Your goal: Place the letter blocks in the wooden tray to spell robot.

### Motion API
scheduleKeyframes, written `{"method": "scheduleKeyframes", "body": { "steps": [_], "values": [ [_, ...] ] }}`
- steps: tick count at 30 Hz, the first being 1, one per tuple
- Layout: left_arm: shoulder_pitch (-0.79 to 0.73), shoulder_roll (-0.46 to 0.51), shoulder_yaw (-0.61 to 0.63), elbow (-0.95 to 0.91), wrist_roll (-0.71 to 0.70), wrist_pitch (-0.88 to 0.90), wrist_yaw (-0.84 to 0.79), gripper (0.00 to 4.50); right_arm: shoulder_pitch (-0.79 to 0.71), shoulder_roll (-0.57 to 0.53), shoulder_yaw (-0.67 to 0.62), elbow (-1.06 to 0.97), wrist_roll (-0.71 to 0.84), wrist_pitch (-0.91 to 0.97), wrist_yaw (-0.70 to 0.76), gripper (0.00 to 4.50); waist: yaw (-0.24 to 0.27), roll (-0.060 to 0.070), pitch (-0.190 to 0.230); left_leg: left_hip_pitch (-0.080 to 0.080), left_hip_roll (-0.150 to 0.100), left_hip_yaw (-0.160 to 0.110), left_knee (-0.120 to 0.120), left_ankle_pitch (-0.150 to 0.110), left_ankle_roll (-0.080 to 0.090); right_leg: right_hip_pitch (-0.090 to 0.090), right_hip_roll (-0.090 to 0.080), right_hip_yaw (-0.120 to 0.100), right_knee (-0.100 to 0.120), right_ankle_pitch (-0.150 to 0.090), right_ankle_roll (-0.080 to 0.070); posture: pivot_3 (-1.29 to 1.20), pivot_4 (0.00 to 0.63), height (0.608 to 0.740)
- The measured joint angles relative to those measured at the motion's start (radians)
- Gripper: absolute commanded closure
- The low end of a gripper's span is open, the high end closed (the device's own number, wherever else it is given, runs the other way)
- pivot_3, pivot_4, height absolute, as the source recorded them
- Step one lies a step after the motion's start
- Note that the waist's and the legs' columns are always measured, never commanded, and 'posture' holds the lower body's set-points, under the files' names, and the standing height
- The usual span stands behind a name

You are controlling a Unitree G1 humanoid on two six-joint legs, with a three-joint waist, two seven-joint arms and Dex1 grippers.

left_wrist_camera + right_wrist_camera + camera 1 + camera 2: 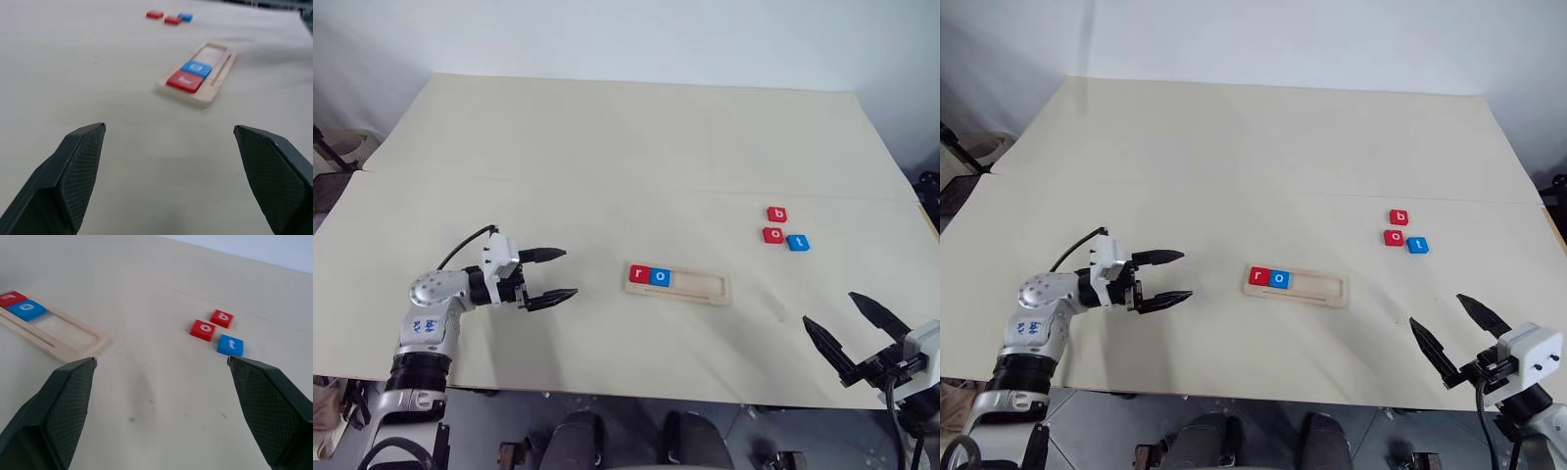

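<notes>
The wooden tray lies mid-table, holding a red r block and a blue o block at its left end; the rest of its groove is bare. Three loose blocks sit to the right and farther back: red b, red o and blue t. My left gripper hovers open and empty, left of the tray and pointing toward it. At the table's near right corner my right gripper is open and empty, well short of the loose blocks.
The table is covered in cream board, with a seam running across its middle. Its near edge passes just under both arms. A pale wall stands behind the far edge.
</notes>
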Motion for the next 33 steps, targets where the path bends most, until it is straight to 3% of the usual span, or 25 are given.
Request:
{"method": "scheduleKeyframes", "body": {
  "steps": [9, 15, 22, 27, 33],
  "values": [
    [0.062, 0.000, 0.010, -0.129, -0.079, 0.059, -0.005, 0.05, -0.139, -0.030, 0.039, 0.070, -0.019, 0.021, -0.038, 0.00, -0.006, 0.001, -0.001, 0.002, 0.000, 0.002, 0.000, 0.000, 0.000, 0.000, 0.000, 0.003, 0.001, 0.000, 0.000, 0.00, 0.150, 0.740],
    [0.073, -0.019, 0.015, -0.209, -0.090, 0.066, 0.046, 0.05, -0.428, -0.169, 0.131, 0.137, -0.042, 0.298, -0.163, 0.00, -0.016, 0.002, -0.001, 0.002, 0.001, 0.002, 0.000, 0.000, 0.000, -0.001, 0.001, 0.003, 0.002, 0.000, -0.001, 0.00, 0.150, 0.740],
    [0.130, -0.042, -0.001, -0.266, -0.089, 0.073, 0.099, 0.05, -0.729, -0.234, 0.271, 0.306, -0.139, 0.601, -0.308, 0.00, -0.013, 0.002, -0.001, 0.001, 0.000, 0.003, 0.001, 0.000, 0.000, -0.002, 0.000, 0.003, 0.001, 0.000, -0.001, 0.00, 0.150, 0.740],
    [0.143, -0.047, -0.013, -0.295, -0.089, 0.073, 0.130, 0.05, -0.872, -0.235, 0.300, 0.378, -0.163, 0.770, -0.385, 0.00, -0.011, 0.002, -0.001, 0.000, 0.001, 0.003, 0.001, 0.000, 0.000, -0.002, 0.000, 0.003, 0.001, 0.000, -0.001, 0.00, 0.150, 0.740],
    [0.143, -0.048, -0.014, -0.313, -0.089, 0.073, 0.142, 0.05, -0.897, -0.236, 0.327, 0.373, -0.177, 0.873, -0.395, 0.00, -0.010, 0.002, -0.001, -0.001, 0.000, 0.003, 0.000, 0.000, 0.000, -0.002, 0.000, 0.003, 0.000, 0.000, -0.001, 0.00, 0.150, 0.740]
  ]
}}
